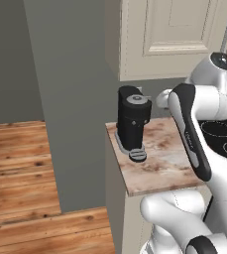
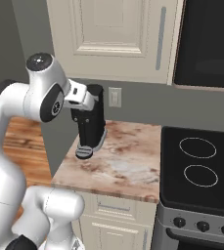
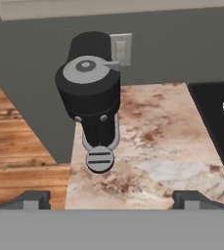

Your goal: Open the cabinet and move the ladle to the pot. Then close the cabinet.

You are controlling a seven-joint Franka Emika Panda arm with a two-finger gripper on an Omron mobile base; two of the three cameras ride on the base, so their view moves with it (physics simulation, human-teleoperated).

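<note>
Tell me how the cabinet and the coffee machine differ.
The cabinet is cream and hangs on the wall; the coffee machine is black and stands on the counter. The cabinet is far larger, with a flat panelled door, shut, and a silver bar handle; the coffee machine is a narrow upright body with a round grey top. Both sit left of the stove.

A black coffee machine point(image 2: 90, 124) stands at the left of the marble counter point(image 2: 128, 168) in the right base view, blocking its back corner below the shut cabinet point(image 2: 114, 36). Bare counter at centre frame runs to the black cooktop point(image 2: 199, 168) at right, offering open passage.
</note>
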